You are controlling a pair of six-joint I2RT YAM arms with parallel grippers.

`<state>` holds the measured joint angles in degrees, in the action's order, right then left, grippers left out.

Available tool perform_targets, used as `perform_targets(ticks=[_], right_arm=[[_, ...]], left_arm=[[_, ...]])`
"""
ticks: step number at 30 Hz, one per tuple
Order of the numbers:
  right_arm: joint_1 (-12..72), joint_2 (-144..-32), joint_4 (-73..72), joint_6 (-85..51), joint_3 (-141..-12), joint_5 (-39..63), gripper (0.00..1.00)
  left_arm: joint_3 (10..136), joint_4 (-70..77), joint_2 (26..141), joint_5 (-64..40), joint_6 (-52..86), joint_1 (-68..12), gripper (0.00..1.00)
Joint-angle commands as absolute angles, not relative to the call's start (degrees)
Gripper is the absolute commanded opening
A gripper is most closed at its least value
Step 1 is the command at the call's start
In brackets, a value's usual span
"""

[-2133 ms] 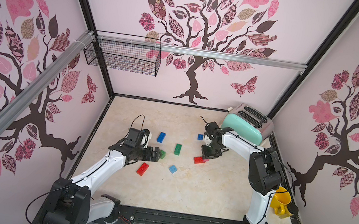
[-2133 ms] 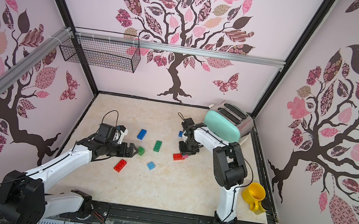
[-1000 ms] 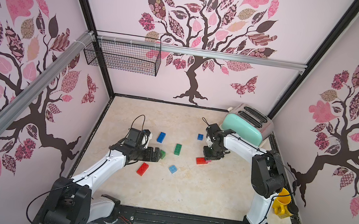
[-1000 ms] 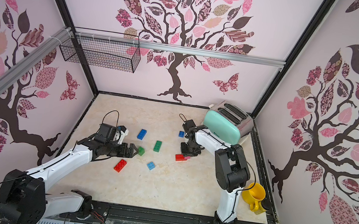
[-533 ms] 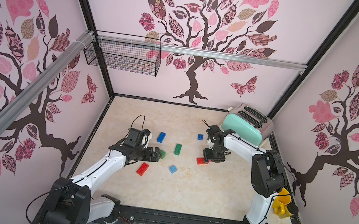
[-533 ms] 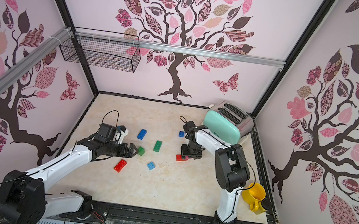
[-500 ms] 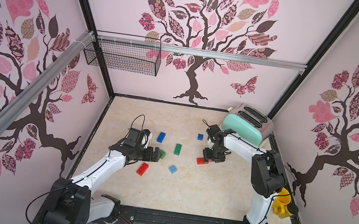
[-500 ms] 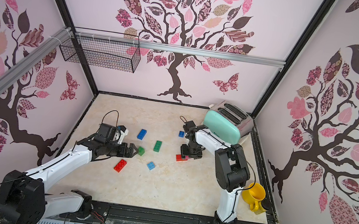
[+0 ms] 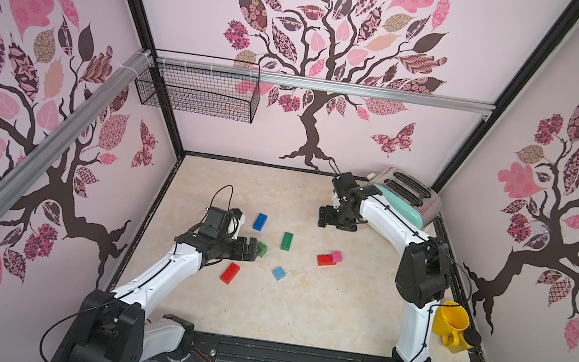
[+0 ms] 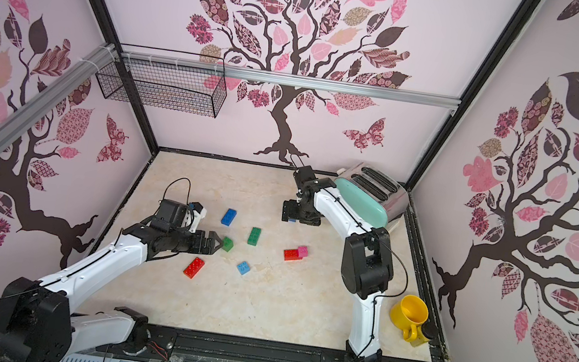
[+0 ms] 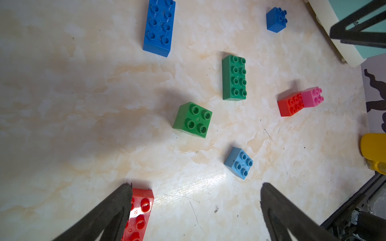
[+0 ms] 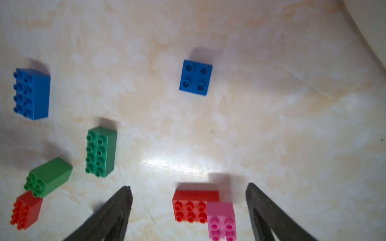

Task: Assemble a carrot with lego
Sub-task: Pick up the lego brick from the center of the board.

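Barely started, honestly. On the table [image 9: 298, 317], with the toaster [image 9: 405, 198] in the back corner, the left gripper [image 10: 217, 244] hangs wide and empty just short of the green square brick [image 10: 228, 244]. The right gripper [image 12: 188, 186] is spread wide too, holding nothing, up near the toaster. The carrot [image 9: 328, 259] so far is just a red brick [image 9: 323, 260] with a pink brick [image 9: 337, 256] at one end, mid-table. It looks snapped on, but the wrist view's blurry. Left to stack: blue oblong [image 9: 260, 222], green oblong [image 9: 286, 241], other red brick [image 9: 230, 273], light blue square [image 9: 279, 273], small dark blue square [image 12: 196, 77].
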<state>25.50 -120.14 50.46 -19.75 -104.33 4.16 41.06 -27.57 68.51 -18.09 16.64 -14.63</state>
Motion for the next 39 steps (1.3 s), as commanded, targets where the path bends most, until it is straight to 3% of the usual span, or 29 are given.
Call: perform_targets(ticks=[1, 14, 29, 39], right_arm=[[24.6, -125.6, 50.8, -22.8, -110.2, 4.1, 0.87], [24.5, -137.6, 49.0, -26.4, -121.6, 0.1, 0.71], [24.5, -139.4, 49.5, -26.4, -122.9, -1.5, 0.47], [24.5, -140.0, 49.7, -25.9, -122.8, -0.7, 0.48]], left_arm=[[41.4, -27.1, 67.7, -17.9, 16.2, -14.8, 0.98], [41.3, -26.8, 68.7, -17.9, 16.3, -14.8, 0.98], [41.4, -26.6, 69.3, -17.7, 16.2, -14.8, 0.98], [41.4, -26.5, 69.3, -17.6, 16.3, -14.8, 0.98]])
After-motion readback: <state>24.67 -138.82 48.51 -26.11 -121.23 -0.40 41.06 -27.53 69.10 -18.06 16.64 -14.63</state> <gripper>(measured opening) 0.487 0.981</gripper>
